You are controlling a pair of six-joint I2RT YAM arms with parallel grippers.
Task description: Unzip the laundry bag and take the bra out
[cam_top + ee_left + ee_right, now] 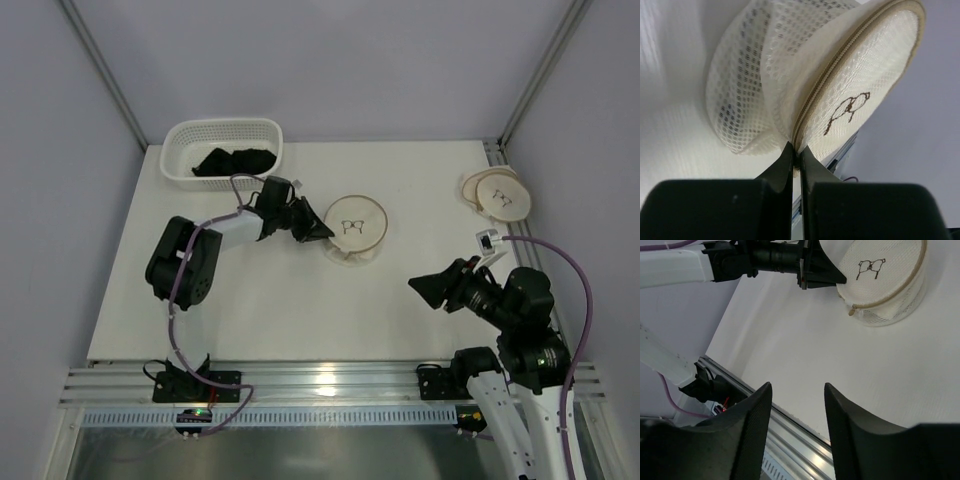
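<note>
Laundry bag (357,228): middle of the tabletop (250,320), towards the far edge; round marked face up, drum axis roughly upright.
Left fingers (785,165): clenched on the bag's zip rim.
Right fingers (747,425): spread apart, grasping nothing.

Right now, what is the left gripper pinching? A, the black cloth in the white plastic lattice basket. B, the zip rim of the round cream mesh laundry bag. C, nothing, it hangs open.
B: the left gripper is shut on the zip rim of the round cream mesh laundry bag.
</note>
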